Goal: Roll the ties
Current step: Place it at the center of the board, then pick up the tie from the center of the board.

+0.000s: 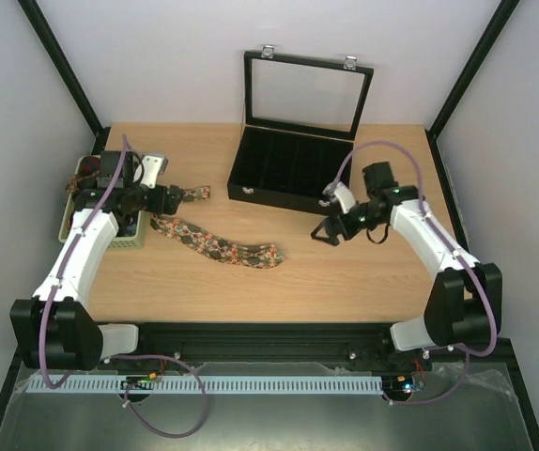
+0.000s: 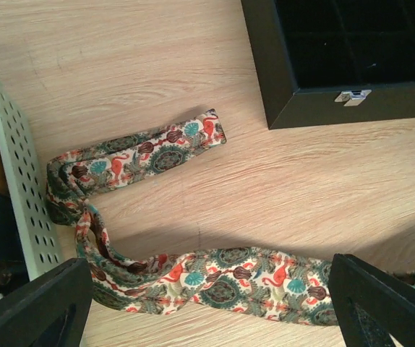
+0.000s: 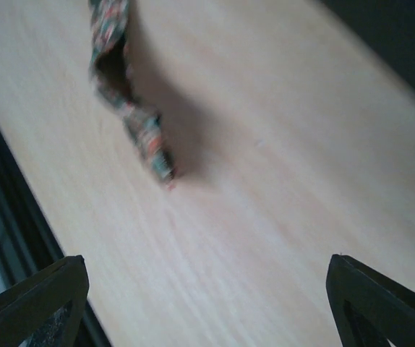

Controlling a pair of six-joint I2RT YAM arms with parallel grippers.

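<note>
Honestly, you're at square one: there's no finished roll anywhere on the desk (image 1: 345,282) that I can see. The black case (image 1: 279,195) sits at 12 o'clock with its glass lid propped up. Its compartments are too dark to read from here.

The pale perforated basket (image 1: 129,241) is at 9 o'clock with something dark and reddish in it. Probably more ties, but I can't tell.

The one tie (image 1: 218,246) that's out lies loose and flat. It starts just beside the basket, doubles back on itself there, then its long end snakes toward the middle of the desk.

Your left tool (image 2: 209,289) hangs over that fold beside the basket with its fingers spread wide, pinching nothing. Your right tool (image 1: 329,232) is at 3 o'clock, also spread, over bare wood and well apart from the tie's end.

I'd guess that fold next to the basket wall gets in your way first, so flatten it out before you start rolling.
</note>
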